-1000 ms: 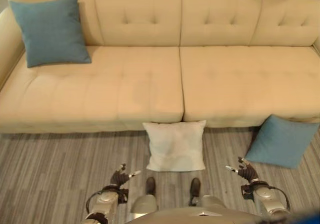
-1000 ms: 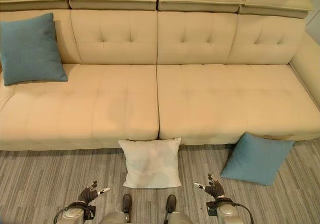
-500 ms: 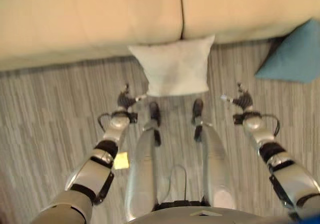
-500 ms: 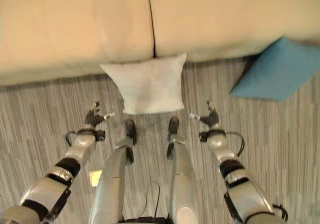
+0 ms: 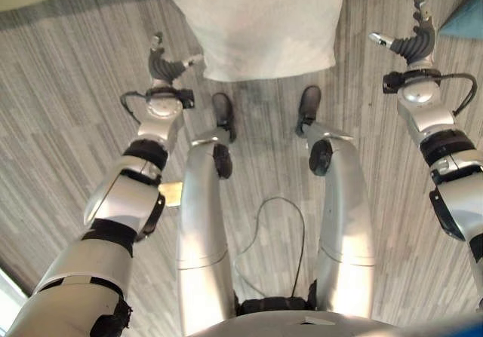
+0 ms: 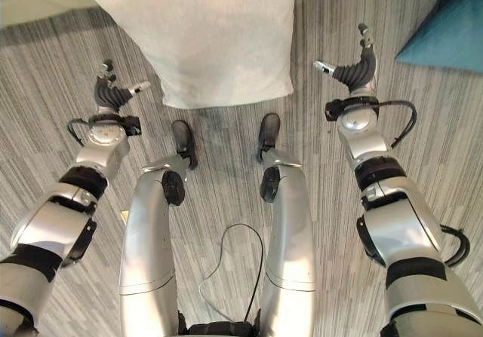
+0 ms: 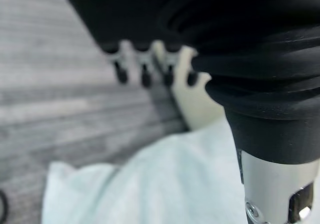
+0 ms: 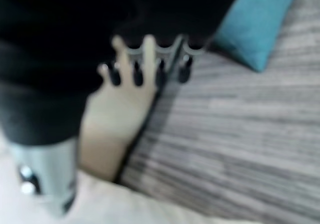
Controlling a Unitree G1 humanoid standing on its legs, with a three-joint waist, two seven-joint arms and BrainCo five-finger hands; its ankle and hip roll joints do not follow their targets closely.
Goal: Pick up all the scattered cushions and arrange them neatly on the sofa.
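A white cushion (image 5: 260, 20) leans against the sofa's front, straight ahead between my two arms; its pale cloth (image 7: 165, 184) fills the near part of the left wrist view. My left hand (image 5: 164, 65) hovers open just off the cushion's left lower corner, fingers relaxed, holding nothing. My right hand (image 5: 413, 44) hangs open to the cushion's right, apart from it. A teal cushion (image 6: 447, 28) lies on the floor further right, beyond the right hand, and its corner (image 8: 260, 23) appears past that hand's fingers.
The base of the beige sofa (image 8: 112, 129) shows past my right hand, and a strip of it (image 6: 23, 9) at the upper left. Striped grey flooring (image 5: 68, 126) spreads on both sides of the white cushion.
The camera has tipped further down and closer, so most of the sofa has slid out of the picture. Both hands have come forward beside the white cushion, still open.
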